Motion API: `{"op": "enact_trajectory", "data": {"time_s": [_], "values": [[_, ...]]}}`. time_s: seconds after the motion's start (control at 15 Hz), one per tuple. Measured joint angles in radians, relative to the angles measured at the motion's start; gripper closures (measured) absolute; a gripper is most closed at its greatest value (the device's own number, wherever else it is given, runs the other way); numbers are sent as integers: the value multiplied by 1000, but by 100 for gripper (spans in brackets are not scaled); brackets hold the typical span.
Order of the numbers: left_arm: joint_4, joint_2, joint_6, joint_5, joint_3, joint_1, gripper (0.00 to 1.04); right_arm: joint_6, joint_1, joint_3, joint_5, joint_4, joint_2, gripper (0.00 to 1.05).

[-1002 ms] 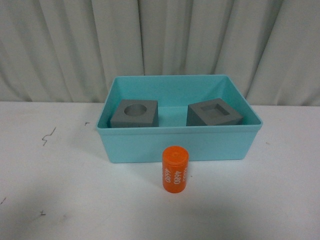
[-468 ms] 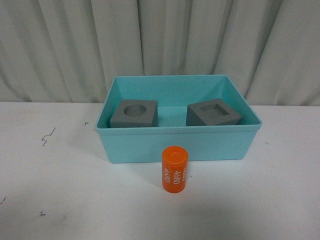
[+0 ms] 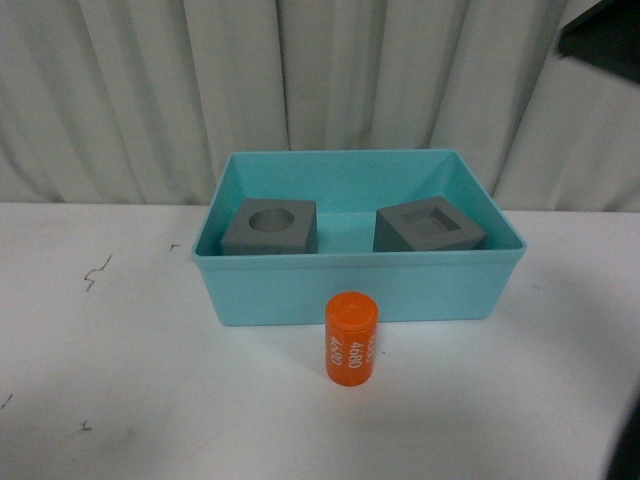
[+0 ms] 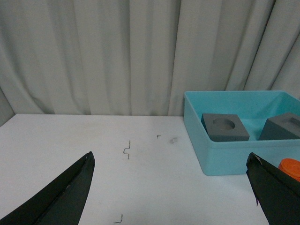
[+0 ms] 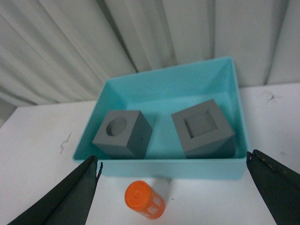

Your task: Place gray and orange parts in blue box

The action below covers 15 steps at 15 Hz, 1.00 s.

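A gray round-holed cube (image 3: pixel 269 228) and gray square-recessed cube (image 3: pixel 428 228) sit in the turquoise plastic bin (image 3: pixel 350 290); the orange cylinder (image 3: pixel 350 338) stands outside at six o'clock. The left gripper (image 4: pixel 169 157) and right gripper (image 5: pixel 172 158) gape wide.

A: Entry, front view. Any legible text?
B: One item. Orange cylinder (image 3: pixel 350 338), white digits on its side, running along its height: "4680". A second white line sits just beside it, partly turned away. It looks like the same digits, but I cannot confirm.
A: Right wrist view?
B: White print shows on the cylinder's side, too small to read.
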Motion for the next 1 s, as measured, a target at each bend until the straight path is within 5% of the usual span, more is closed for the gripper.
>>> {"op": "enact_trajectory", "data": {"time_s": [0.27, 0.67, 1.0], "values": [[0, 0, 0, 0, 0, 0, 7, 80, 45, 358, -91, -274, 388, 6], [0, 0, 0, 0, 0, 0, 7, 42, 111, 392, -168, -420, 582, 6], [0, 0, 0, 0, 0, 0, 7, -69, 125, 456, -128, -483, 671, 6]]}}
